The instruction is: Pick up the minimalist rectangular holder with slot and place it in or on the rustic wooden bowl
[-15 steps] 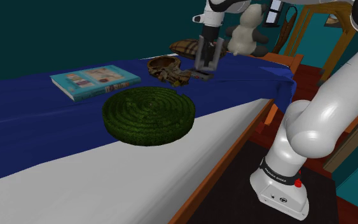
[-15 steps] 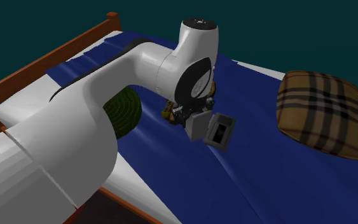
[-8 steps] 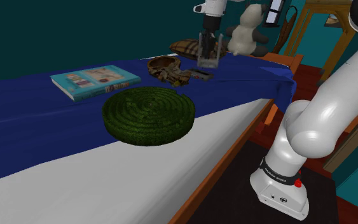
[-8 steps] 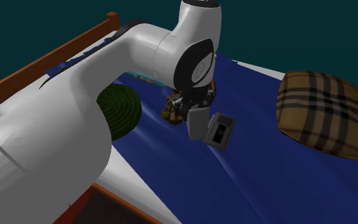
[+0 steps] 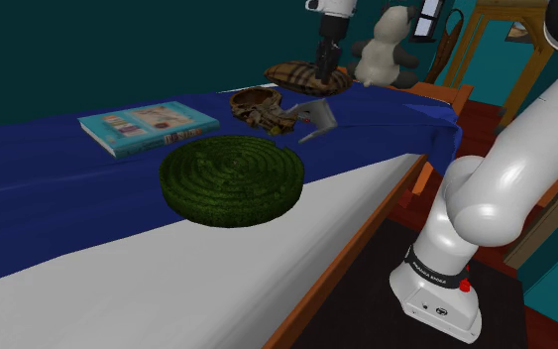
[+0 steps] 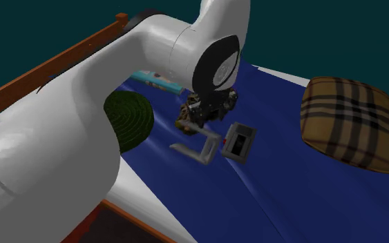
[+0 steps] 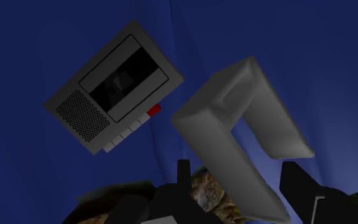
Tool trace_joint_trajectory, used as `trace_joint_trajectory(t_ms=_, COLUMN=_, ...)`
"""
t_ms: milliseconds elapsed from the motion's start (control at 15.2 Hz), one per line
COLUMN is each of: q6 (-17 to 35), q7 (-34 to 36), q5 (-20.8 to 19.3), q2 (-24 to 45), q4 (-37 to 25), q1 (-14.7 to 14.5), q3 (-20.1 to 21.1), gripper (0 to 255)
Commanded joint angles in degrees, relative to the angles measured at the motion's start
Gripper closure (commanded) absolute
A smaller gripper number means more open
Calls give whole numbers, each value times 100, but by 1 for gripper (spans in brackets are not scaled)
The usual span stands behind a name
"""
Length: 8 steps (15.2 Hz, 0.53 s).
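Observation:
The holder (image 5: 317, 118) is a plain grey U-shaped piece. It lies tilted low over the blue bed cover (image 5: 58, 169), free of my gripper (image 5: 324, 77), which hangs above it. In the second exterior view the holder (image 6: 198, 148) rests beside a grey cassette recorder (image 6: 240, 141), below the gripper (image 6: 212, 110). The wrist view has the holder (image 7: 234, 140) beneath my gripper (image 7: 241, 175); the fingers stand apart and neither touches it. The rough brown bowl (image 5: 259, 107) sits just beside the holder, toward the book, and shows near the fingers (image 7: 206, 191).
A round green cushion (image 5: 232, 178) lies near the bed's front edge, and a book (image 5: 148, 127) lies behind it. A plaid pillow (image 6: 352, 124) and a white stuffed toy (image 5: 384, 50) are at the far end. The wooden bed frame (image 5: 366, 238) borders the mattress.
The gripper rose with the holder clasped, then the holder came out of the fingers and dropped, tilting over onto the blue cover beside the recorder. The gripper kept moving up.

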<state>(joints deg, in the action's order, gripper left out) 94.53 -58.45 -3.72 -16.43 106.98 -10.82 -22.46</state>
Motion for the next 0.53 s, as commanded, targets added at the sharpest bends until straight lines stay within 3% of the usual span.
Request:
trace_joint_trajectory(t_ms=0, q6=570, q7=-1892, q5=580, q2=-201, q4=420, q1=-132, q3=-571, gripper=0)
trace_joint_trajectory(t_ms=132, q6=809, q7=-4302, q5=1582, q2=-17, q4=532, q1=-505, q3=-1528, gripper=0)
trace_joint_trajectory(t_ms=264, q6=338, q7=-6908, q5=2927, q2=779, q4=153, q1=-991, q3=-2667, gripper=0)
trace_joint_trajectory(t_ms=330, q6=172, q7=-7350, q5=3194, q2=993, q4=45, q1=-1009, q3=-2817, gripper=0)
trace_joint_trajectory(t_ms=462, q6=323, q7=-7358, q5=3208, q2=979, q4=193, q1=-973, q3=-2715, gripper=0)
